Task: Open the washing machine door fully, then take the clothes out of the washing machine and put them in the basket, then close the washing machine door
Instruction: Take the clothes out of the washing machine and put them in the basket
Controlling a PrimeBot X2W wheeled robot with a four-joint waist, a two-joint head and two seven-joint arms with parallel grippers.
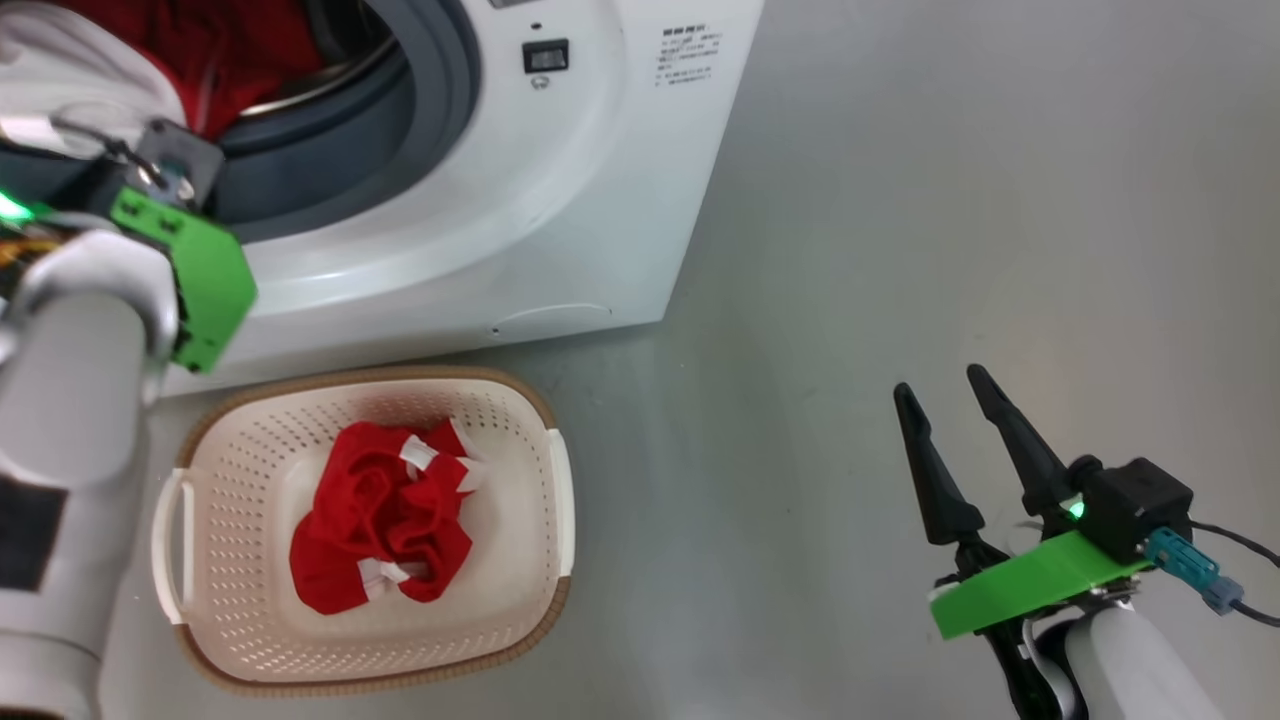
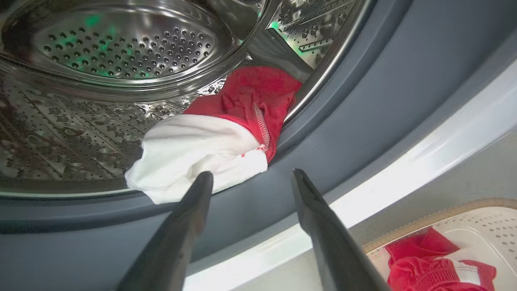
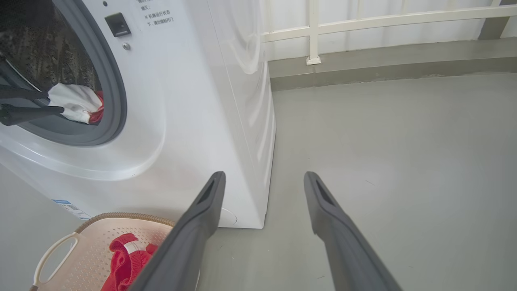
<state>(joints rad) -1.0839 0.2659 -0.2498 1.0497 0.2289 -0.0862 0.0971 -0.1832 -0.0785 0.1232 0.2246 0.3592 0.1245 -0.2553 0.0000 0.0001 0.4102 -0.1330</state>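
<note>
Left gripper (image 2: 252,173) fingers are standing spread and released, gripping nothing, and are pointing into the mouth of the washing machine (image 1: 560,200). Just past the tips, at 11 o'clock in the left wrist view, a white garment (image 2: 194,149) is lying bunched with a red garment (image 2: 250,93) behind it at 12 o'clock. Both are resting at the lip of the steel drum (image 2: 121,44) and are spilling onto the grey gasket (image 2: 363,101). Whether the left fingertip is touching the white cloth cannot be told. The gasket is curving around from 9 to 2 o'clock beneath the clothes. Right gripper (image 3: 264,174) fingers are also hanging spread, empty, over bare grey floor (image 1: 950,200), well apart from the machine, sitting at 4 o'clock in the head view. The basket (image 1: 380,375) is sitting on the floor just in front of the machine's base, at 7 o'clock in the head view. A crumpled red piece with white trim (image 1: 385,515) is lying in the middle of it. A pale railing (image 3: 363,20) is running along 12 to 2 o'clock in the right wrist view.
</note>
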